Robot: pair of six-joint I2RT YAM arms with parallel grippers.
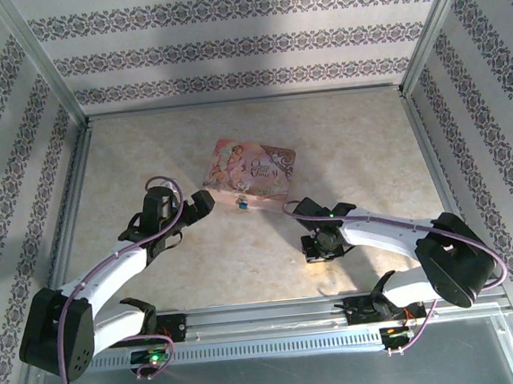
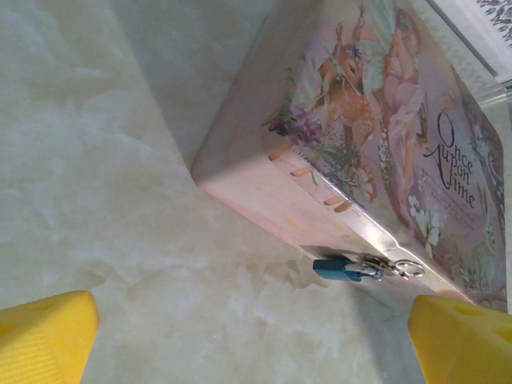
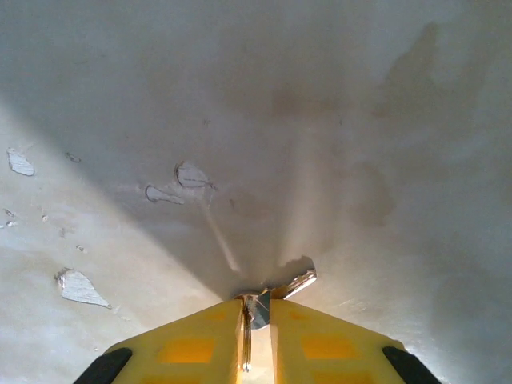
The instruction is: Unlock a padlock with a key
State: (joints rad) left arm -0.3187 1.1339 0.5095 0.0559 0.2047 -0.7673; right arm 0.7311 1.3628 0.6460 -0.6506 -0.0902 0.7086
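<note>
Padlock, blue-bodied, hangs at the clasp on the side of the pink tin that faces the table's near edge, around the table's middle. The left gripper stands wide open just left of it, touching nothing. The right gripper, nearer the right edge, points down at the tabletop, its yellow fingers pinched on the key.

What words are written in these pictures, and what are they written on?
"Once Upon a Time": curly letters on the lid of the pink tin, seen from the left wrist.
Smaller lines under that title: too small to read.
The same lid from the top view: lettering blurred, only partly readable.
The padlock: no writing I can make out.
</note>
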